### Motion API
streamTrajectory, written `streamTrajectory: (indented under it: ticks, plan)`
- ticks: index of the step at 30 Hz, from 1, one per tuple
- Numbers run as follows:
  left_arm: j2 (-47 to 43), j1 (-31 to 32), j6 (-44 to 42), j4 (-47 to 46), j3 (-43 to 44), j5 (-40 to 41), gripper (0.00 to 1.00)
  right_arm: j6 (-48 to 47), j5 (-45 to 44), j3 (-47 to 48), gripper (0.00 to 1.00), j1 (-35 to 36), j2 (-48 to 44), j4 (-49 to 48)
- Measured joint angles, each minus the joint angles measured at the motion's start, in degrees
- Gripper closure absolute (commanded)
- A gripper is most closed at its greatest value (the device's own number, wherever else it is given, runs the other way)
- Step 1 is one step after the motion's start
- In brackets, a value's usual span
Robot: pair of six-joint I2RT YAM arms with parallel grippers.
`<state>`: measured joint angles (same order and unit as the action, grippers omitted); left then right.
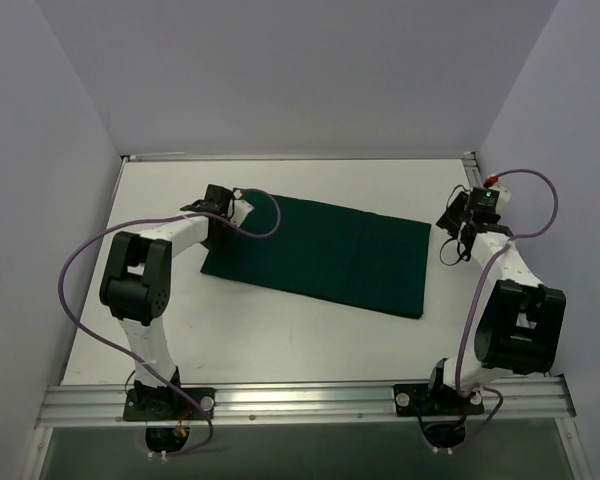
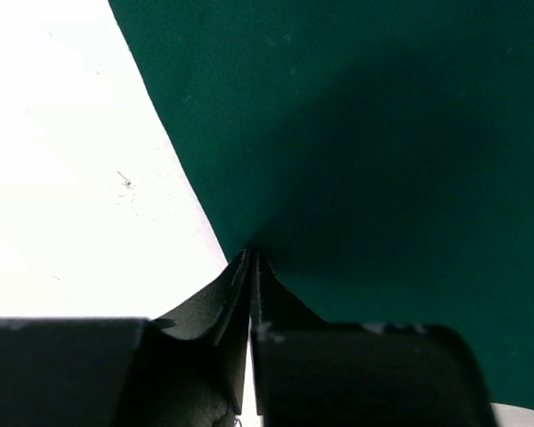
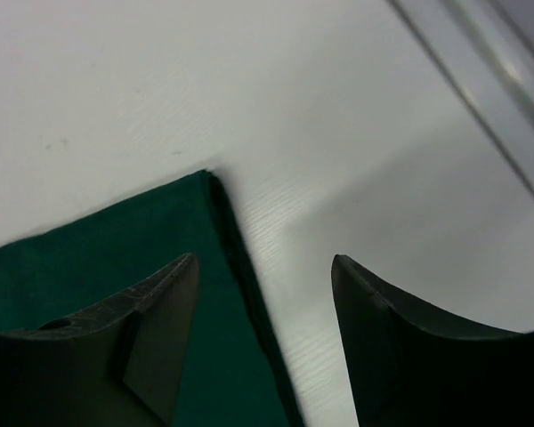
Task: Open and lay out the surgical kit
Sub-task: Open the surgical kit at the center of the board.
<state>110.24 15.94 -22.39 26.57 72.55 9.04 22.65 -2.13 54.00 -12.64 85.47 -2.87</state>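
The dark green cloth wrap (image 1: pixel 320 255) lies flat on the white table (image 1: pixel 280 330) as a folded rectangle. My left gripper (image 1: pixel 218 228) is at its left edge. In the left wrist view the jaws are pressed together (image 2: pixel 251 256), empty, at the edge of the cloth (image 2: pixel 365 133), which lies smooth at the tips. My right gripper (image 1: pixel 446 238) is open by the cloth's far right corner. In the right wrist view it (image 3: pixel 265 258) straddles the edge of the cloth (image 3: pixel 89 258), apart from it. The steel tray, clamps and tweezers are out of view.
A metal rail (image 1: pixel 300 400) runs along the table's near edge and another along the right side (image 3: pixel 481 80). White walls close in the table on the left, back and right.
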Motion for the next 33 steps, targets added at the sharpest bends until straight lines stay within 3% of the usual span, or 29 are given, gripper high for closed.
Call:
streamTrajectory:
  ticks: [4, 7, 16, 19, 20, 22, 23, 24, 26, 27, 33]
  plan:
    - [-0.48, -0.94, 1.03, 0.63, 0.31, -0.79, 0.56, -0.17, 5.92, -0.55, 0.45, 2.10, 4.31, -1.73]
    - [-1.36, -3.52, 2.84, 2.89, 1.46, -3.78, 0.49, -0.15, 9.25, -2.89, 0.49, 2.19, 7.41, -2.93]
    - [4.63, -7.21, 7.13, 6.64, 14.12, -9.27, 0.44, 0.00, 14.19, -4.76, 0.53, 2.62, 12.02, -6.34]
    - [8.35, -6.47, 7.26, 8.35, 14.75, -12.07, 0.44, -0.17, 15.08, -4.59, 0.66, 2.62, 13.27, -8.52]
    - [8.83, -6.25, 7.30, 8.63, 15.10, -12.66, 0.44, -0.13, 15.23, -4.42, 0.74, 2.62, 13.73, -9.07]
    - [8.83, -6.10, 7.89, 8.96, 15.34, -13.68, 0.55, -0.04, 15.50, -4.02, 0.81, 2.60, 14.78, -10.21]
    - [9.03, -5.99, 8.15, 9.53, 15.34, -14.01, 0.63, -0.11, 15.74, -3.72, 0.87, 2.62, 15.28, -10.67]
    - [9.05, -5.97, 8.44, 9.84, 15.34, -14.40, 0.77, -0.17, 15.98, -3.41, 0.89, 2.69, 15.69, -11.06]
    - [9.05, -5.88, 9.01, 10.58, 15.34, -15.52, 0.94, 0.00, 16.33, -3.06, 0.91, 2.97, 16.35, -11.65]
    - [9.05, -5.84, 9.03, 10.84, 15.34, -15.85, 0.97, -0.02, 16.35, -2.82, 0.92, 3.23, 16.55, -11.72]
    - [8.04, -6.14, 9.09, 10.47, 13.68, -17.09, 0.98, -0.22, 15.89, -0.83, 0.97, 5.60, 17.73, -10.78]
